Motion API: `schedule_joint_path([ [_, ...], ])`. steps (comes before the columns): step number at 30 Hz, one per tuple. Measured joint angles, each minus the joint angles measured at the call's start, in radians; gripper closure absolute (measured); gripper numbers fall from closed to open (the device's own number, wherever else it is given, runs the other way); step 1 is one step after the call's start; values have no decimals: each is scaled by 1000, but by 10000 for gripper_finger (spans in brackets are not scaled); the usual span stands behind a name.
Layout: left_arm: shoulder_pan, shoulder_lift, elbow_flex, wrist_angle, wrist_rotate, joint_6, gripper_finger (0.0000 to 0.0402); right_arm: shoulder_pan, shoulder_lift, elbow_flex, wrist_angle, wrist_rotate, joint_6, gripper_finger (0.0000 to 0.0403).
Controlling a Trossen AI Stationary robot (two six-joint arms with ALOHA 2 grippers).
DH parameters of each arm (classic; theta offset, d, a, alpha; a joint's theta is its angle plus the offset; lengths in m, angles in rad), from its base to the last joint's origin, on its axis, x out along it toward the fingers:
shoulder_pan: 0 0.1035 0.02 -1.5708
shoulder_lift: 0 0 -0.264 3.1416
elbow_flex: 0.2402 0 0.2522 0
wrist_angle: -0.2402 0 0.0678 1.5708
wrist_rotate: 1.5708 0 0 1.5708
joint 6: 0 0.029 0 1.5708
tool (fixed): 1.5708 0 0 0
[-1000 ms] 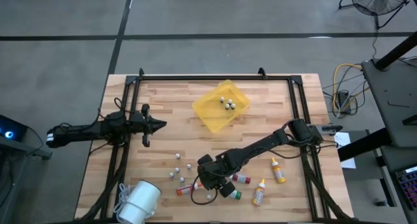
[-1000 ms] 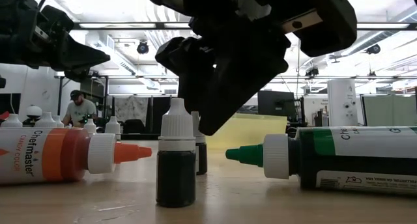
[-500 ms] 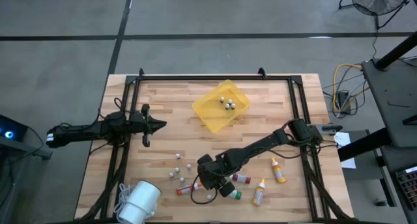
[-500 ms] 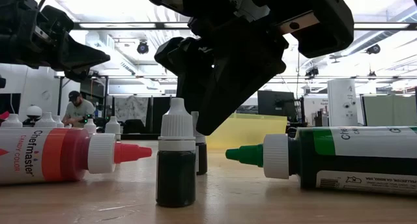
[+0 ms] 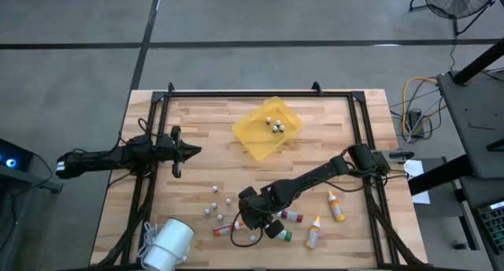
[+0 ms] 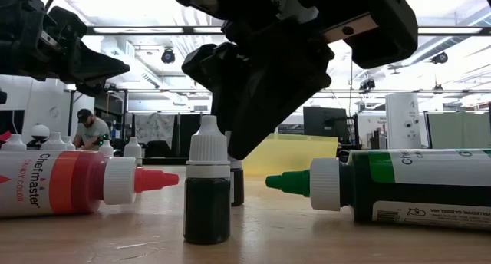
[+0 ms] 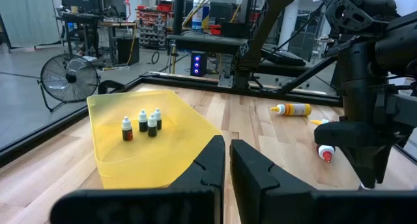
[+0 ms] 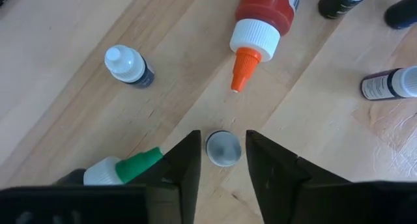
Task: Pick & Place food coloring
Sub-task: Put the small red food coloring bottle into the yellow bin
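Observation:
Several small dark dropper bottles with white caps (image 5: 214,204) stand on the wooden table, and several more stand in the yellow tray (image 5: 256,139). Larger food coloring bottles lie on their sides: an orange-tipped red one (image 8: 264,15), a green-capped one (image 8: 124,168), a yellow one (image 5: 336,206). My right gripper (image 8: 223,165) slants down over one upright small bottle (image 8: 223,148), its open fingers close on either side of the white cap. My left gripper (image 5: 189,151) hovers shut at the table's left, pointing level toward the right. My right gripper comes from above, slanting down, with one finger (image 8: 189,162) on each side of the upright small bottle's white cap (image 8: 223,140). The bottle stands on the table. Only a thin strip of wood shows beside the cap; whether the fingers touch it I cannot tell.
A white cup-like thing (image 5: 168,246) with a cable lies at the near left corner. Another small bottle (image 6: 207,187) stands just in front of the gripper in the low view. A dark bottle (image 8: 391,84) lies nearby. A black frame (image 5: 260,94) runs round the table.
My right gripper has stayed in place over the small bottle, and in the low view its fingers have drawn closer together around it. The bottles have not moved.

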Motion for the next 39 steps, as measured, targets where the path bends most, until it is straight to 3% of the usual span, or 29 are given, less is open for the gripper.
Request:
schedule_joint_path([
  [10,0,0,0,0,0,0,402,0,0,0,0,0,-4,351],
  [22,-1,0,0,0,0,0,402,-1,-3,12,-14,1,5,356],
  [31,-1,0,0,0,0,0,402,-10,-35,135,-169,4,8,357],
  [39,-1,0,0,0,0,0,402,-38,-43,325,-396,4,13,356],
])
